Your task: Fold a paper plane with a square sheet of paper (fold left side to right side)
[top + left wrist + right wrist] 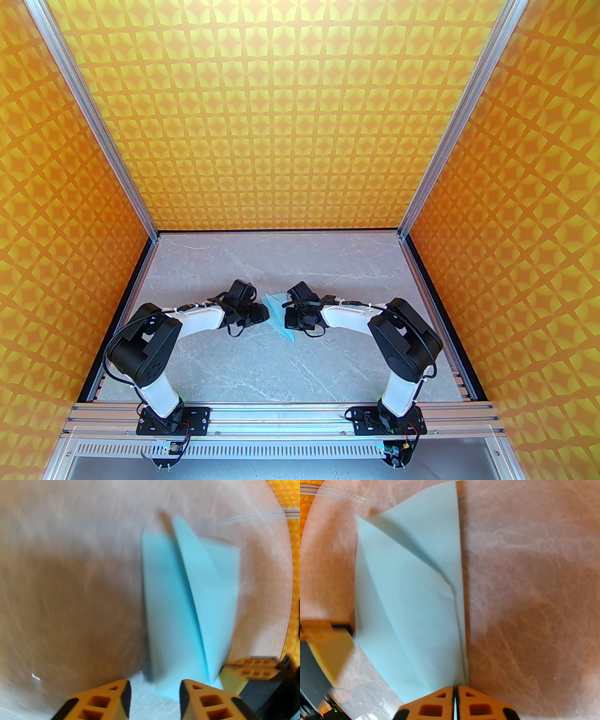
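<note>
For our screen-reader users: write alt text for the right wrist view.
The right gripper, shut, pinches the near tip of a folded light-blue paper, which fans out away from the camera over the pale marbled table.

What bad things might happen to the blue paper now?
1. The right gripper pinches the paper at one thin edge while the left gripper is open, so the paper may slip or swing.
2. Its folded layers stand up instead of lying flat, so the fold may spring open.
3. Both grippers sit very close together at the paper, so they might bump each other or crumple it.
</note>
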Controlling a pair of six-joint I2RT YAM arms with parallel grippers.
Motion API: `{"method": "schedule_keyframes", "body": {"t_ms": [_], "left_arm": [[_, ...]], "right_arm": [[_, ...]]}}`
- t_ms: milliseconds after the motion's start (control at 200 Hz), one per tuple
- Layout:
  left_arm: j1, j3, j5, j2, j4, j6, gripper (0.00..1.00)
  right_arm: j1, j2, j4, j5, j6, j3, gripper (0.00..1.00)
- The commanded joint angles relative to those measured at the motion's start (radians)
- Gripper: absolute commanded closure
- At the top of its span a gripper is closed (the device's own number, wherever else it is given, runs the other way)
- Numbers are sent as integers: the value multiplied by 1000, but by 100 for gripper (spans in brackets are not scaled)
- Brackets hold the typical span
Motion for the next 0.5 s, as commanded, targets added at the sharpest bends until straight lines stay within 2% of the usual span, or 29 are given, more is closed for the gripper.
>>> {"method": "schedule_keyframes", "body": {"t_ms": [0,175,495], "left_arm": [[-23,-38,13,-27,56,-76,55],[-36,-67,76,21,224,-113,50],[-38,-69,126,103,423,-185,52]], "right_arm": [[-1,31,29,-34,8,-37,90],[1,30,74,-64,28,-67,90],[3,23,102,-92,35,-79,90]]}}
